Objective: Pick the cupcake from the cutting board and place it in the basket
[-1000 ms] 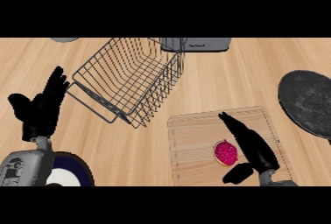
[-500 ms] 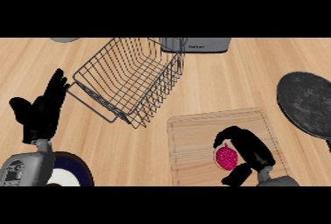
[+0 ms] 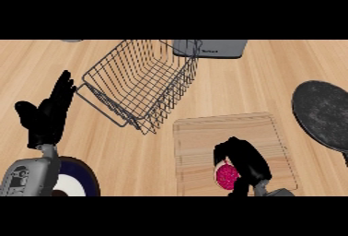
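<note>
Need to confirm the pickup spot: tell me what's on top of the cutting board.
On the cutting board sits the pink-topped cupcake, with the right hand curled round it. The hand covers the right side of the cupcake; most of its pink top shows.

Bare wood of the surface lies between the cutting board and the wire basket, leaving an open lane toward the basket's near corner. The basket sits tilted, its wire walls standing in the way along its sides. A dark pan blocks the right edge, a grey appliance the far edge, and a plate the near-left corner.
</note>
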Available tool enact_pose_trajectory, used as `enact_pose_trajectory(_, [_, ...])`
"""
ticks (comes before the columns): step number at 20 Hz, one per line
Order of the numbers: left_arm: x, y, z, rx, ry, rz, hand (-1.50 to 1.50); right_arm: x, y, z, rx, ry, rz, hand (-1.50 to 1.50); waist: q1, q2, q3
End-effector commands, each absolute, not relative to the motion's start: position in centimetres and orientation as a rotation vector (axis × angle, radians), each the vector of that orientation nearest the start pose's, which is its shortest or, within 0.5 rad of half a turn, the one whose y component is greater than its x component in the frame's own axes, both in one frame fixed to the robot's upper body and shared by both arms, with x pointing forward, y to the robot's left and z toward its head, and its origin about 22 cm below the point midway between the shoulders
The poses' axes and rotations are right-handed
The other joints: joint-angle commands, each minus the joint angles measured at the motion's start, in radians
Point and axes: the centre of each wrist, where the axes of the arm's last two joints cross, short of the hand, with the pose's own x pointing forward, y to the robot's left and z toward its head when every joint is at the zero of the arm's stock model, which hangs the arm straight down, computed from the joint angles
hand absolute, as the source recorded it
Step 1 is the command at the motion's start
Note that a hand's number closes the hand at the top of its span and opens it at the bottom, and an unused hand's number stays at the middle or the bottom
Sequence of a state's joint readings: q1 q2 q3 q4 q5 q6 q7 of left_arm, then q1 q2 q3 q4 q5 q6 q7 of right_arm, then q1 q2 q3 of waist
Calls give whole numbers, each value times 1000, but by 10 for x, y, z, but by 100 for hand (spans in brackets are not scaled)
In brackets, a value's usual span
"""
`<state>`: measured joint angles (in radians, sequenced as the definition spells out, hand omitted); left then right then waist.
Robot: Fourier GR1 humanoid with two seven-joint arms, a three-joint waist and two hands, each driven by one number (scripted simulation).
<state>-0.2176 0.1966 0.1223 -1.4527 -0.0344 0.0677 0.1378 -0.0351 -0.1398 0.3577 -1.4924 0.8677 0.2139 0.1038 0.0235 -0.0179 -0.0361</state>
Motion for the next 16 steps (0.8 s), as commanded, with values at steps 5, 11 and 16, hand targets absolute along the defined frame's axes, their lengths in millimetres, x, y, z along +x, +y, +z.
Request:
enact_pose_trajectory(5, [299, 269, 45, 214, -1547, -84, 0, 223, -99, -11, -390, -1260, 1084, 150, 82, 43, 42])
enact_pose_trajectory(11, [303, 263, 50, 196, -1562, -98, 0, 213, -76, 5, -389, -1422, 859, 150, 98, 35, 50])
enact_pose_trajectory(16, [306, 258, 49, 183, -1552, -112, 0, 206, -51, 32, -354, -1620, 629, 150, 107, 27, 47])
